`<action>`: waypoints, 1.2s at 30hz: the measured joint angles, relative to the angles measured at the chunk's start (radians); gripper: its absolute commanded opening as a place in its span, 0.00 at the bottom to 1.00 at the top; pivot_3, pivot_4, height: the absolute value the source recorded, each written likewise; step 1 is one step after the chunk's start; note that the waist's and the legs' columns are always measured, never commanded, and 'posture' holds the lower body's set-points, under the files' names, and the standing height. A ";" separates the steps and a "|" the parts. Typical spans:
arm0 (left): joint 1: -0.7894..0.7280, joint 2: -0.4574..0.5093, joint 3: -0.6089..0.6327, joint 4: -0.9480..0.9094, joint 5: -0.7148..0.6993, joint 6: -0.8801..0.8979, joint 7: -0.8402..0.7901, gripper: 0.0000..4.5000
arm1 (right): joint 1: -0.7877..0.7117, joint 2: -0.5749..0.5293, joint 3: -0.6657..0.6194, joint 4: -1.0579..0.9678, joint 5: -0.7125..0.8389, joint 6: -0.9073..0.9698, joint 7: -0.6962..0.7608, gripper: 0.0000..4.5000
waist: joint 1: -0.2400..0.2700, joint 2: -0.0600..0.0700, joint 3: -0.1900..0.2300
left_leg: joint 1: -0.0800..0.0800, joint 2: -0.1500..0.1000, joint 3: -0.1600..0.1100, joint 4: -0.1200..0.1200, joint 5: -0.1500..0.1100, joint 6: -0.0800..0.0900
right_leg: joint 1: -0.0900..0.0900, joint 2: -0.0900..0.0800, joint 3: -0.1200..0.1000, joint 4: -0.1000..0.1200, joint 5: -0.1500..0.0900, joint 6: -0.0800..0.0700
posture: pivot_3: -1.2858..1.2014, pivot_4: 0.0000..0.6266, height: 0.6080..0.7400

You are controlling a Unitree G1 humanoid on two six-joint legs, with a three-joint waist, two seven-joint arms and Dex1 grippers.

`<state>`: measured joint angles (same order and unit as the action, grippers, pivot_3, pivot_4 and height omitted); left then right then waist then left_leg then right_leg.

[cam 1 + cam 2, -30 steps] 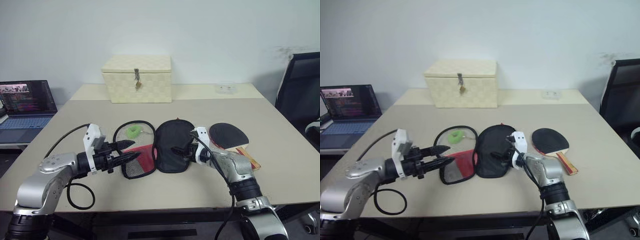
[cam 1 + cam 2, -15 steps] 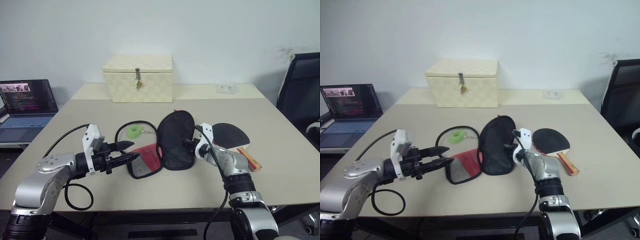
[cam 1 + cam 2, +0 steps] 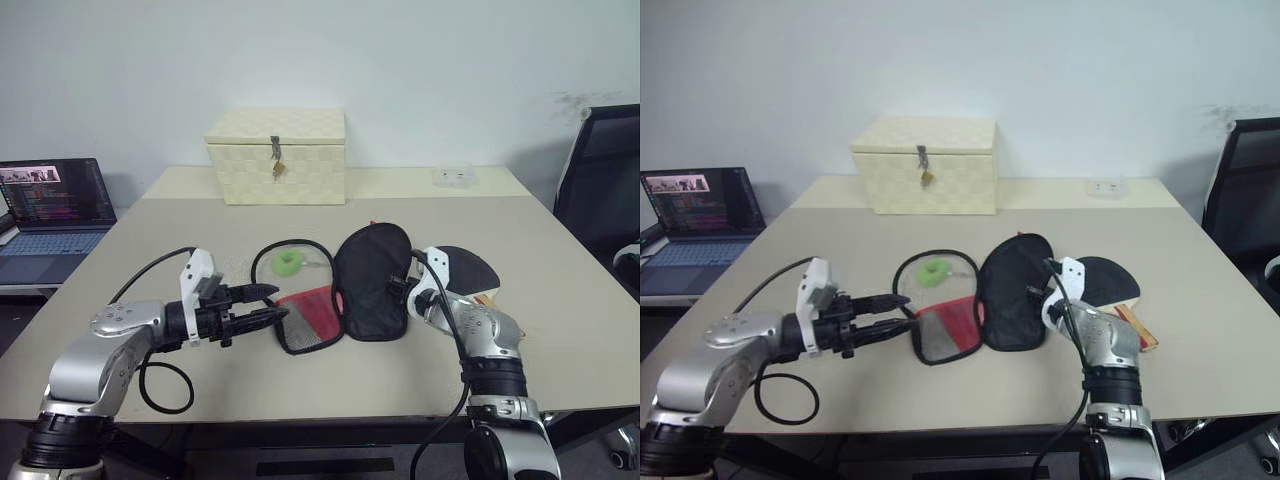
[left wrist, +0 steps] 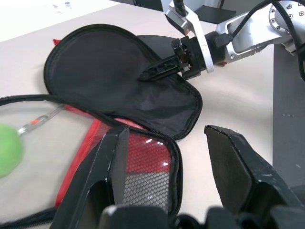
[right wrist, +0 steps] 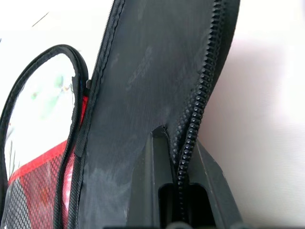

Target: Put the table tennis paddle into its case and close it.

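A: Report the right gripper (image 3: 400, 290).

B: Its black fingers (image 5: 157, 157) are closed, pinching the zipper edge of the soft paddle-shaped case (image 3: 372, 280). The black fabric flap is lifted off the beige surface (image 3: 560, 330); the red, mesh-lined lower half lies flat beside it.

A: Left gripper (image 3: 268, 304)?

B: Fingers (image 4: 109, 167) parted, holding nothing, tips just beside the red half's edge.

A: Location of the table tennis paddle (image 3: 470, 270)?

B: On the surface behind the right gripper, black round face up, outside the case. A green ring-shaped thing lies within the case's zipper loop.
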<state>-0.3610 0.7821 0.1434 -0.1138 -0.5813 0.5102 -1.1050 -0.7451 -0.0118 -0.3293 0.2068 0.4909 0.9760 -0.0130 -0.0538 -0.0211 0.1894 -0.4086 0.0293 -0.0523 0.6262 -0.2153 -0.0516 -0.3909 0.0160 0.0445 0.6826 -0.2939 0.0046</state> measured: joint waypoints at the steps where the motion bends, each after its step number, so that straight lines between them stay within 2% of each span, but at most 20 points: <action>1: -0.001 0.000 -0.001 0.006 0.003 -0.002 -0.001 0.61 | 0.000 0.006 -0.007 -0.009 0.004 0.004 -0.013 0.00 | 0.000 0.000 0.000 | 0.000 0.000 0.000 0.000 0.000 0.000 | 0.000 0.000 0.000 0.000 0.000 0.000 | 0.52 0.24 1.00; 8: -0.007 0.000 -0.002 0.013 0.013 -0.018 -0.019 0.61 | 0.010 0.055 -0.052 -0.043 0.019 0.024 -0.095 0.00 | -0.001 0.000 0.000 | 0.000 0.000 0.000 -0.001 0.000 0.000 | -0.001 0.000 0.000 0.000 0.000 0.000 | 0.52 0.24 1.00; 13: -0.007 0.000 -0.003 0.029 0.018 -0.021 -0.020 0.61 | 0.016 0.082 -0.037 -0.077 0.024 0.033 -0.119 0.00 | -0.001 0.000 0.000 | 0.000 0.000 0.000 -0.001 0.000 0.000 | -0.001 0.000 0.000 0.000 0.000 0.000 | 0.52 0.24 1.00; 16: -0.007 -0.001 -0.003 0.029 0.021 -0.023 -0.021 0.61 | 0.017 0.060 -0.012 -0.077 0.014 0.032 -0.106 0.13 | -0.001 0.000 0.000 | -0.001 0.000 0.000 -0.001 0.000 0.000 | -0.001 0.000 0.000 0.000 0.000 0.000 | 0.52 0.24 1.00; 21: -0.007 -0.003 -0.011 0.029 0.031 -0.031 -0.021 0.61 | 0.017 -0.002 0.020 -0.074 -0.010 0.017 -0.066 0.52 | -0.001 0.000 0.000 | -0.001 0.000 0.001 -0.001 0.000 0.000 | -0.002 0.000 0.000 0.000 0.000 0.001 | 0.52 0.24 1.00; 24: -0.008 -0.006 -0.020 0.029 0.032 -0.035 -0.020 0.61 | 0.018 -0.085 0.103 -0.077 -0.040 0.012 0.012 0.76 | -0.002 0.000 0.000 | -0.001 0.000 0.001 -0.001 0.000 0.000 | -0.003 0.000 0.000 0.000 -0.001 0.002 | 0.52 0.24 1.00; 27: -0.009 -0.010 -0.023 0.028 0.031 -0.035 -0.021 0.61 | 0.045 -0.206 0.220 -0.146 -0.043 0.014 0.153 0.99 | -0.001 0.000 0.000 | -0.006 0.000 0.001 -0.001 0.000 0.000 | -0.006 0.000 0.000 0.000 -0.001 0.002 | 0.52 0.24 1.00; 29: -0.009 -0.011 -0.023 0.028 0.030 -0.035 -0.021 0.61 | 0.069 -0.292 0.260 -0.204 -0.035 0.015 0.250 1.00 | 0.002 0.000 0.000 | -0.009 0.000 0.000 0.000 0.000 0.000 | -0.010 0.000 0.000 0.000 -0.001 0.001 | 0.52 0.24 1.00; 32: -0.009 -0.010 -0.023 0.025 0.030 -0.033 -0.021 0.61 | 0.091 -0.485 0.271 -0.246 -0.018 0.016 0.406 1.00 | 0.008 0.000 0.000 | -0.012 -0.001 0.001 0.001 0.000 0.000 | -0.012 0.000 -0.001 0.001 0.000 0.000 | 0.52 0.24 1.00; 36: -0.021 -0.011 -0.031 0.022 0.029 -0.030 -0.028 0.61 | 0.106 -0.618 0.240 -0.216 -0.041 0.004 0.475 1.00 | 0.012 0.000 0.000 | -0.012 -0.001 0.002 0.001 0.000 0.000 | -0.012 0.000 0.000 0.001 0.000 0.001 | 0.52 0.24 1.00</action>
<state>-0.3818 0.7712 0.1124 -0.0922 -0.5521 0.4806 -1.1333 -0.6389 -0.6303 -0.0896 -0.0088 0.4499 0.9801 0.4624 -0.0415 -0.0213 0.1893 -0.4204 0.0280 -0.0499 0.6275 -0.2153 -0.0514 -0.4033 0.0162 0.0440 0.6833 -0.2936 0.0053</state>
